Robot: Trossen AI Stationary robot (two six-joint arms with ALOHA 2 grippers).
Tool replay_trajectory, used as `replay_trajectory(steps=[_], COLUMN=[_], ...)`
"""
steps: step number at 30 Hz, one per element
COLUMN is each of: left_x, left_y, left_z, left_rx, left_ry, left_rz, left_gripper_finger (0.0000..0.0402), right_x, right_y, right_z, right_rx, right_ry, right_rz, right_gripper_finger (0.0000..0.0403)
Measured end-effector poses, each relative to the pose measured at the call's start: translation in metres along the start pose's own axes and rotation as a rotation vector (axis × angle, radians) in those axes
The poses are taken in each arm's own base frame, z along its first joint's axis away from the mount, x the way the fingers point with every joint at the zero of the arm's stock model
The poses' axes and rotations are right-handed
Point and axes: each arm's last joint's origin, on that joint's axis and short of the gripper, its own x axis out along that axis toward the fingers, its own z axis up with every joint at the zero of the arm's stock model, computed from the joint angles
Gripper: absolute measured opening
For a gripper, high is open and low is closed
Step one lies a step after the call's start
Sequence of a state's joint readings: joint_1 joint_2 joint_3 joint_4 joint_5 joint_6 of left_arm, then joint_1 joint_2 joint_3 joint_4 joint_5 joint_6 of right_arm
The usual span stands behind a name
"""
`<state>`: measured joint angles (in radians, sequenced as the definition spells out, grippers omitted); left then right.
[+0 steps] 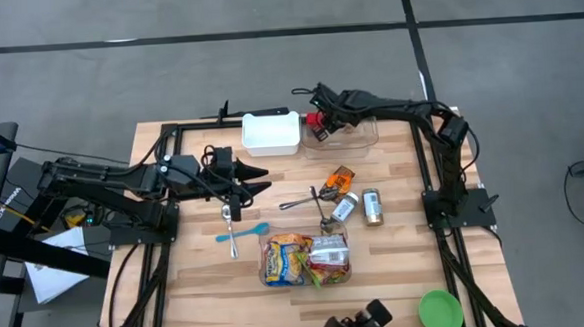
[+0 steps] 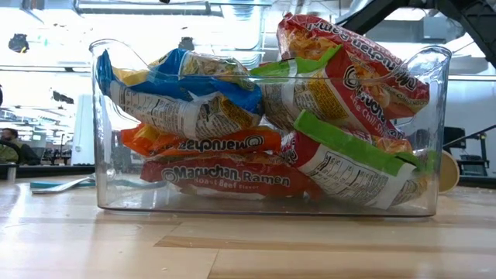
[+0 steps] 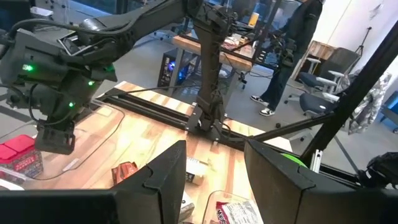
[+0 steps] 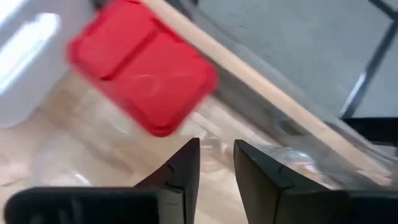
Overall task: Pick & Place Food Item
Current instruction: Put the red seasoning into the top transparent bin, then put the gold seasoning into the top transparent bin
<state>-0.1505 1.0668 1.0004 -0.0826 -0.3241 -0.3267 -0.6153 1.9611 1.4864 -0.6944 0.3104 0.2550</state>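
High view: the wooden tabletop [image 1: 199, 309] holds many small things.
Right gripper [image 1: 317, 122]: it is at the far side, over a clear bin [image 1: 356, 135], just beside a white bin [image 1: 270, 134].
Right fingers [image 4: 186, 165]: close together with a thin gap; nothing sits between them.
Red-lidded food box [image 4: 143, 65]: it is just past the right fingers, at the clear bin; touching or not is hard to tell.
Left gripper [image 1: 256, 181]: it hangs over the middle left of the tabletop.
Left fingers [image 3: 165, 177]: apart, holding nothing.
Near bin [image 2: 263, 116]: clear, full of ramen packets [image 2: 232, 174].
Blue spoon [image 1: 241, 233]: flat on the tabletop near the left gripper.
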Motion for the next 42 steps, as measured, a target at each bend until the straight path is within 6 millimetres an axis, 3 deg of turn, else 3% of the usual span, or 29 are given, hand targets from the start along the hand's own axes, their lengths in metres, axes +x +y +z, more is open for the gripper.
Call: replay_trajectory(steps=[14, 26, 33, 37, 42], left_x=[0.000, 0.000, 0.000, 0.000, 0.000], left_y=[0.000, 0.000, 0.000, 0.000, 0.000], left_z=[0.000, 0.000, 0.000, 0.000, 0.000], left_rx=[0.000, 0.000, 0.005, 0.007, 0.012], left_ry=[-0.001, 0.000, -0.001, -0.001, -0.001], left_rz=[0.000, 0.000, 0.000, 0.001, 0.001], left_gripper_finger=[0.0159, 0.0159, 0.0159, 0.0159, 0.0159], right_x=[0.003, -0.001, -0.050, -0.097, -0.154], right_y=[-0.001, -0.004, -0.006, -0.007, -0.010], right_z=[0.005, -0.006, -0.008, -0.014, -0.038], right_rx=[0.023, -0.005, -0.031, -0.036, -0.014], right_ry=[-0.039, 0.067, 0.021, -0.061, -0.184], right_rz=[0.034, 0.005, 0.036, 0.161, 0.314], right_gripper_finger=[0.0065, 0.0065, 0.0065, 0.0067, 0.0096])
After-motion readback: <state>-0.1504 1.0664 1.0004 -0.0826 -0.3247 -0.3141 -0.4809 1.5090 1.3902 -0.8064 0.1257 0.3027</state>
